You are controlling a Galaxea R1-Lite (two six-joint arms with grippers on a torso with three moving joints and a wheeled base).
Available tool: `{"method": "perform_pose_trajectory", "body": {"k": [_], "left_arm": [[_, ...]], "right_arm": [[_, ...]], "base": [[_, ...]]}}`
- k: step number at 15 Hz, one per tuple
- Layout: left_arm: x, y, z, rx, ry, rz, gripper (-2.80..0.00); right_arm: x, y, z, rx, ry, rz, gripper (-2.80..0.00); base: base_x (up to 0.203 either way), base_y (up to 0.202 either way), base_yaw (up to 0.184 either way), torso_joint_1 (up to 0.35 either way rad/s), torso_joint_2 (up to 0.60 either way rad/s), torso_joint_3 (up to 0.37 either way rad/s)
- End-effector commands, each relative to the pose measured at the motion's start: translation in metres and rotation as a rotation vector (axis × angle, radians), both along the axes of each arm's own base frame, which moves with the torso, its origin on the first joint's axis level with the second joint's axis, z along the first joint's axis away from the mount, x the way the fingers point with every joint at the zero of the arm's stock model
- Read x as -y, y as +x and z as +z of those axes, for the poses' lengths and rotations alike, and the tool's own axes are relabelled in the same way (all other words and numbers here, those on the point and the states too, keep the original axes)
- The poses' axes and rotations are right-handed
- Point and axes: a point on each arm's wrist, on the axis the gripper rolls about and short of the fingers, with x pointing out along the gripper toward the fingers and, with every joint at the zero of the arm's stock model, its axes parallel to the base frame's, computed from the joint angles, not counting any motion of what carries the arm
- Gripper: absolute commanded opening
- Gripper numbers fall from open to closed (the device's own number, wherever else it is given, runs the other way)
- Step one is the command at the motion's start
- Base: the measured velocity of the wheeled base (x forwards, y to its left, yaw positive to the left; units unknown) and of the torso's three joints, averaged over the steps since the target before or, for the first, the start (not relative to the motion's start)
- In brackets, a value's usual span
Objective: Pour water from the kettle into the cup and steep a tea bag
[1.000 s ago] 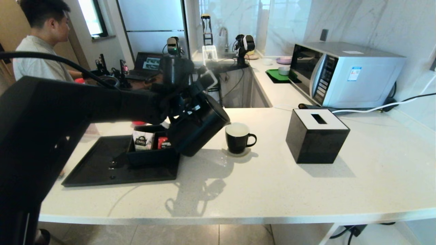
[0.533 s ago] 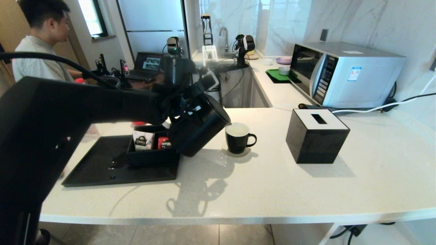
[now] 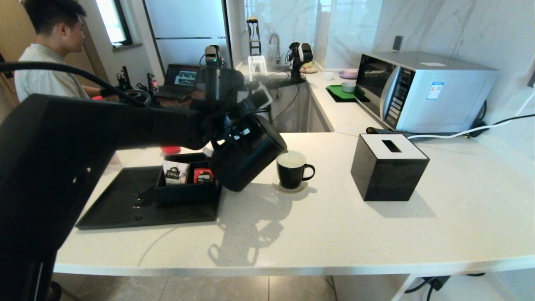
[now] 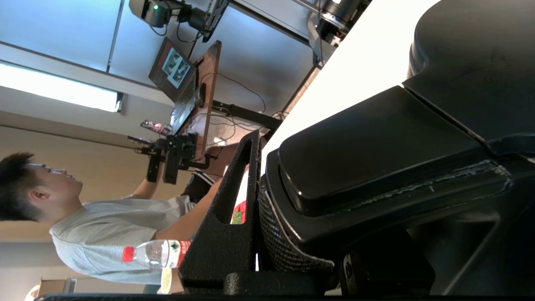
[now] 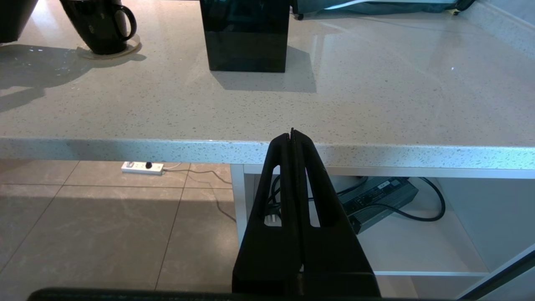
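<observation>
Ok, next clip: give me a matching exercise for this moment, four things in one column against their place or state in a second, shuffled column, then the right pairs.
Things
1. large matte black kettle
2. small black mug with white inside
3. black tissue box with white top
4. right gripper

Place or state
A. parked below the counter's front edge, fingers together
B. standing on the counter, in front of the microwave
C. tilted in the left gripper, spout toward the mug
D. upright on a pale coaster

Pairs: 1-C, 2-D, 3-B, 4-A
</observation>
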Motion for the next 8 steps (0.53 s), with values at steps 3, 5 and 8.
{"method": "perform_pose_trajectory", "body": {"k": [3, 5, 8], "left_arm": [[0.0008, 0.0006, -0.0013, -0.001, 0.007, 0.002, -2.80], [0.0011, 0.0004, -0.0015, -0.002, 0.007, 0.001, -2.80], [0.0013, -0.0008, -0.0011, -0.008, 0.019, -0.002, -2.80]], "right_arm": [[0.0000, 0.0001, 0.0000, -0.001, 0.000, -0.001, -2.80], [0.0000, 0.0001, 0.0000, -0.001, 0.000, -0.001, -2.80], [0.0000, 0.0001, 0.0000, -0.001, -0.001, -0.001, -2.80]], "base": [[0.000, 0.000, 0.000, 0.000, 0.00, 0.000], [0.000, 0.000, 0.000, 0.000, 0.00, 0.000], [0.000, 0.000, 0.000, 0.000, 0.00, 0.000]]}}
